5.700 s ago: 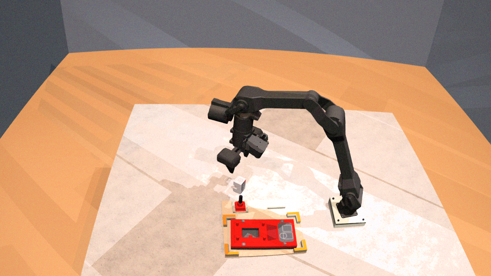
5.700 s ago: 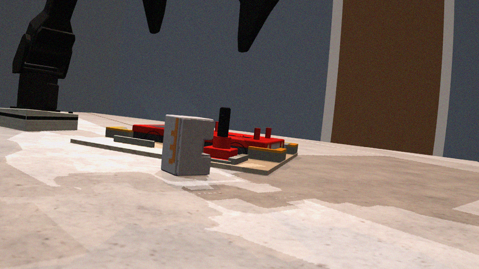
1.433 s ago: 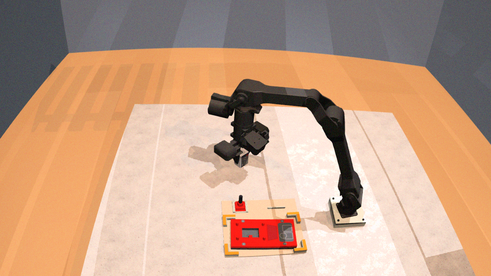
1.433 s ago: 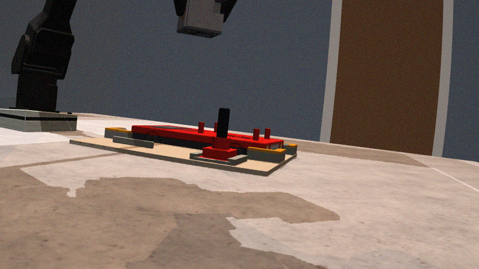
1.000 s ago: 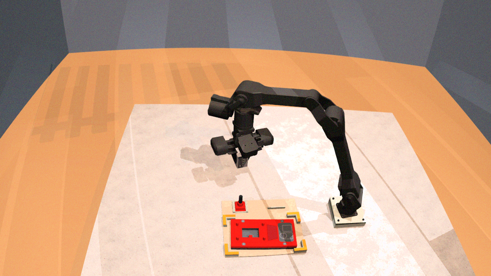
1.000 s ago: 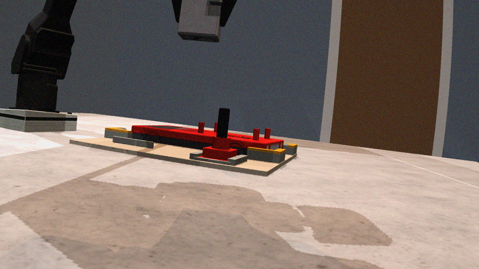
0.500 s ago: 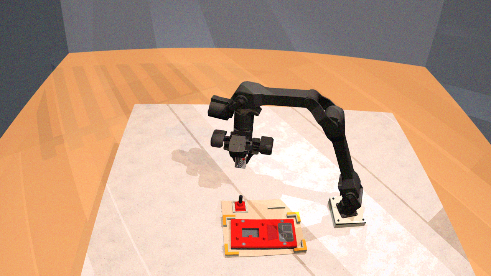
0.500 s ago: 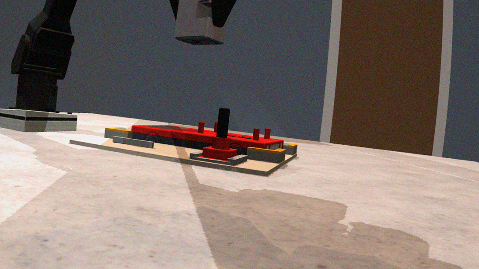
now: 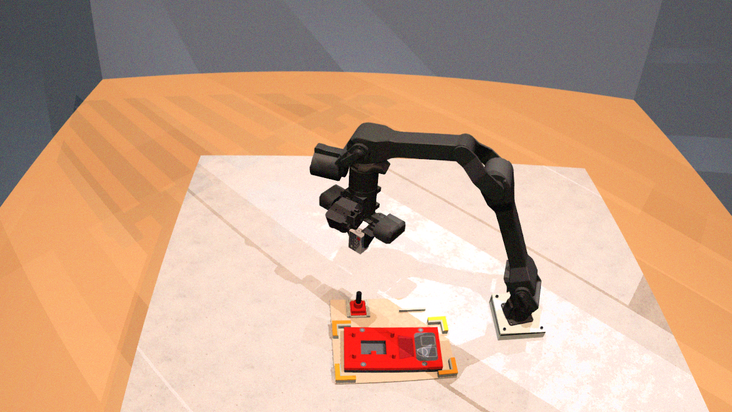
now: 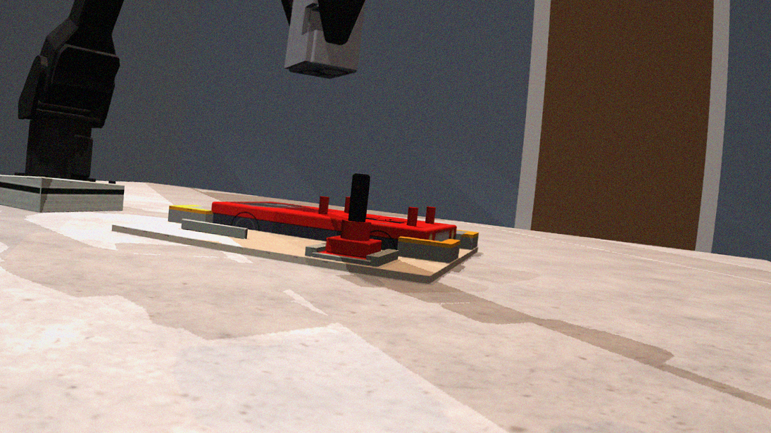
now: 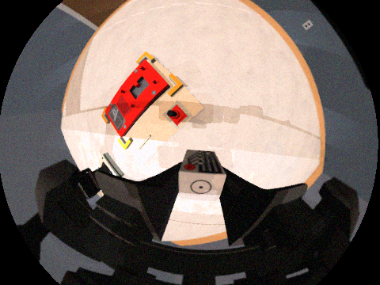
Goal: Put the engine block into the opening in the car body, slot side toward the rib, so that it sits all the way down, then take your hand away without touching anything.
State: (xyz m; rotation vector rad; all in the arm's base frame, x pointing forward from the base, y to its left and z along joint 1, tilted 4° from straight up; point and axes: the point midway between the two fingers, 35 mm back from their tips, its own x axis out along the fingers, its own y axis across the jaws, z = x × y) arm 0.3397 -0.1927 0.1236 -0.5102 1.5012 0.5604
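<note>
My gripper (image 9: 358,237) (image 10: 313,29) (image 11: 199,166) is shut on the grey engine block (image 9: 355,241) (image 10: 298,48) (image 11: 198,176). It holds the block high in the air, beyond the board's back edge in the top view. The block's slot shows on a side face in the exterior view, partly behind a finger. The red car body (image 9: 389,364) (image 10: 287,214) (image 11: 154,74) lies flat. Its opening (image 9: 370,344) (image 11: 139,90) is empty, with a small red rib (image 9: 373,353) at its front edge in the top view. The car is angled to the block in the wrist view.
Several upright red pins surround the opening. A red part with a black post (image 9: 358,297) (image 10: 358,196) (image 11: 172,114) stands on the board (image 9: 394,377) near the car. Corner brackets (image 9: 437,321) (image 10: 427,249) (image 11: 176,84) and a thin grey strip (image 9: 412,309) (image 10: 214,228) are nearby.
</note>
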